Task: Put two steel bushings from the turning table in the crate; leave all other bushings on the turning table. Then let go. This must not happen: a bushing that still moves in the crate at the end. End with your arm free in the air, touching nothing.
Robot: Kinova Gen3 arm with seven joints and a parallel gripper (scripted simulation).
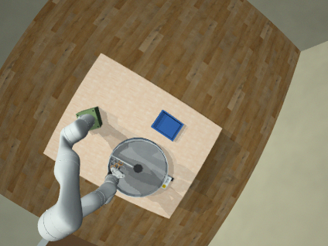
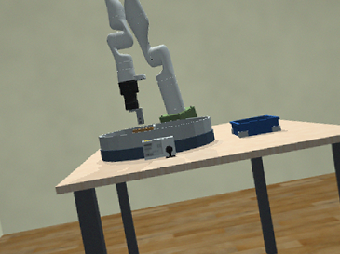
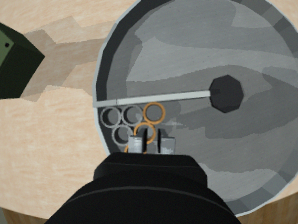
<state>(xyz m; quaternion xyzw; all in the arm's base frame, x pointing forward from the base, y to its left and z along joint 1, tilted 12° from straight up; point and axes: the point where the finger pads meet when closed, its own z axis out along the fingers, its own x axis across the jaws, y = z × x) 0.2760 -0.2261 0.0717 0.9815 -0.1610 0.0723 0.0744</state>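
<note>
The grey turning table (image 1: 138, 166) (image 3: 226, 94) has a black hub and a thin bar running from the hub to the rim. A cluster of bushings lies next to the bar by the rim. Three of them are steel grey (image 3: 109, 117) (image 3: 132, 115) (image 3: 123, 135), and at least two are orange (image 3: 154, 112) (image 3: 145, 132). My gripper (image 3: 152, 136) hangs just above this cluster, over the nearer orange ring. Its fingers are narrowly parted with nothing between them. In the side view the gripper (image 2: 140, 117) is a little above the table's rim. The blue crate (image 1: 167, 125) stands apart from the turning table and looks empty.
A green base block (image 1: 90, 116) carries my arm at the table's left. A small control box (image 2: 158, 147) sits on the front of the turning table. The crate (image 2: 255, 124) is to its right, near the table edge.
</note>
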